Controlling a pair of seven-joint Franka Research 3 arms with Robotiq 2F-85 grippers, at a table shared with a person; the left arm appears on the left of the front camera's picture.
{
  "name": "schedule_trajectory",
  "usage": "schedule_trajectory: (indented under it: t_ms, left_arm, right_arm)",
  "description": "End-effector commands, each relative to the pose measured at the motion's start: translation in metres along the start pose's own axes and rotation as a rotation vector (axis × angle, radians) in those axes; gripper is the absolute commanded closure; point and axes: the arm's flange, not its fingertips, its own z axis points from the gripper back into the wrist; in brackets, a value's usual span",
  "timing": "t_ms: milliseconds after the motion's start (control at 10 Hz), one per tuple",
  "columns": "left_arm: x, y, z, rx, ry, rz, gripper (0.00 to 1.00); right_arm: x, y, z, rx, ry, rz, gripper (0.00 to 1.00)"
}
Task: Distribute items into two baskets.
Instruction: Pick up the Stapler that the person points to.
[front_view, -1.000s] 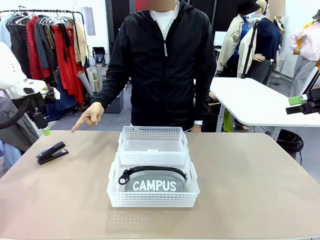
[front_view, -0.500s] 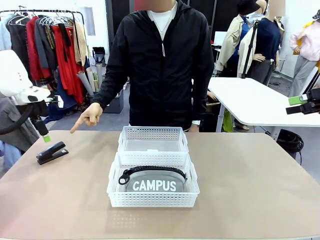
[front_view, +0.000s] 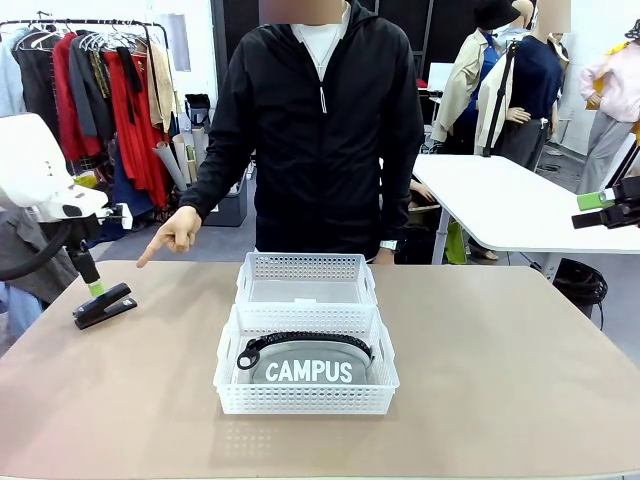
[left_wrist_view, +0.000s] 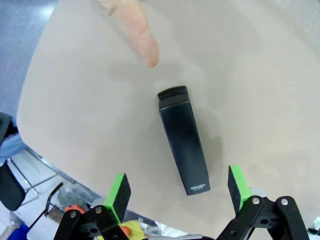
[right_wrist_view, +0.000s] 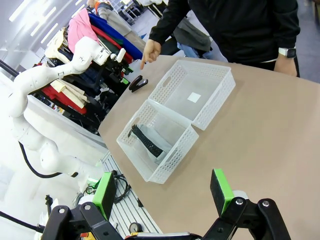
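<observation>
Hovering wide-jawed, the left gripper (left_wrist_view: 178, 186) frames the smooth black oblong stapler (left_wrist_view: 181, 140).

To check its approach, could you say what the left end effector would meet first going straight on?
Probably the stapler, lying on the table ahead of the open left end effector.

Bright even light; wrist views edge-distorted.
</observation>
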Motion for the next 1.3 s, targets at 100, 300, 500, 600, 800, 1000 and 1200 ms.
schedule_trajectory:
  t_ms: [100,300,500,600,800,1000,1200]
  left_arm:
    - [0.0,-0.003,-0.012,0.014,-0.004,-0.012,0.0]
    - [0.001,-0.004,-0.024,0.005,-0.005,-0.011,0.0]
    - [0.003,-0.005,-0.032,-0.006,0.022,-0.009,0.0]
    - [0.002,-0.005,-0.037,-0.012,0.03,-0.006,0.0]
    - [0.001,-0.006,-0.045,-0.02,0.036,0.005,0.0]
    - [0.0,-0.006,-0.052,-0.029,0.066,0.023,0.0]
    - [0.002,-0.005,-0.051,-0.025,0.064,0.029,0.0]
  right_arm:
    - [0.001,0.002,0.0,0.003,-0.002,0.003,0.0]
    - [0.001,0.002,0.0,0.003,-0.002,0.003,0.0]
    - [0.001,0.002,0.0,0.003,-0.002,0.003,0.0]
    - [0.001,0.002,0.0,0.003,-0.002,0.003,0.0]
    - [0.001,0.002,0.0,0.003,-0.002,0.003,0.0]
    - [0.001,0.002,0.0,0.003,-0.002,0.003,0.0]
    - [0.001,0.002,0.0,0.003,-0.002,0.003,0.0]
